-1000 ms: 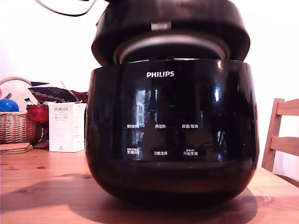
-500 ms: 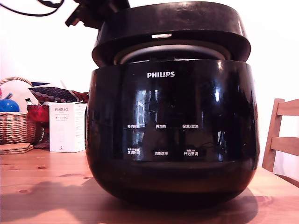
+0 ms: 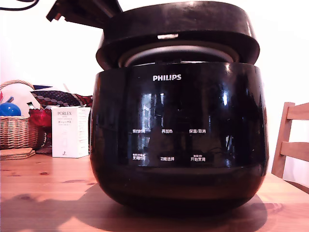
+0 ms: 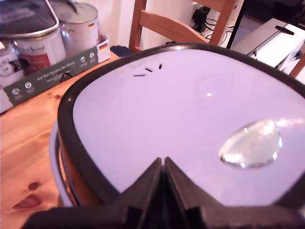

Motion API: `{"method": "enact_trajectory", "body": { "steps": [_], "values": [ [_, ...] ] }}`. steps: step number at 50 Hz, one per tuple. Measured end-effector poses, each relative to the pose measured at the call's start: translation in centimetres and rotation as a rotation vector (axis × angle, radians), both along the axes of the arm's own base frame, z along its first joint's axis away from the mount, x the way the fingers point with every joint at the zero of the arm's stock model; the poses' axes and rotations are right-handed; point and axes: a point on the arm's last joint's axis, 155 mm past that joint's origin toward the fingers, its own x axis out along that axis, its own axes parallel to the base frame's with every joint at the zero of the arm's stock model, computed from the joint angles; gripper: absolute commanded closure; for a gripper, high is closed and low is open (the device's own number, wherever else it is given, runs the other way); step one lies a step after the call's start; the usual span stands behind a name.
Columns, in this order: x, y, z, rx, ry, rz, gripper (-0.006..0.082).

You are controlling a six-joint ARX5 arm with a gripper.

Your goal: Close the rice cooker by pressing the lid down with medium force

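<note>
One rice cooker [image 3: 178,140] fills my exterior view, standing on the wooden surface [image 3: 43,193]. Its lid [image 3: 178,29] sits tilted just above the body, a gap showing the silver rim at the front. In my wrist view the hand [image 4: 163,164] has its fingers pressed together, closed on nothing, over the lid's glossy top near its edge; whether it touches, I cannot tell. A white box [image 3: 70,131] stands at the exterior view's left.
</note>
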Motion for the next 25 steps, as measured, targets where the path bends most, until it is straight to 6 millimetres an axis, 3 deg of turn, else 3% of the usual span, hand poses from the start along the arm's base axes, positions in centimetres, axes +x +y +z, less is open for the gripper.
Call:
{"method": "enact_trajectory", "body": {
  "steps": [25],
  "values": [
    [-3.2,-0.9,-1.1,0.003,-0.034,-0.116,0.0791]
  ]
}}
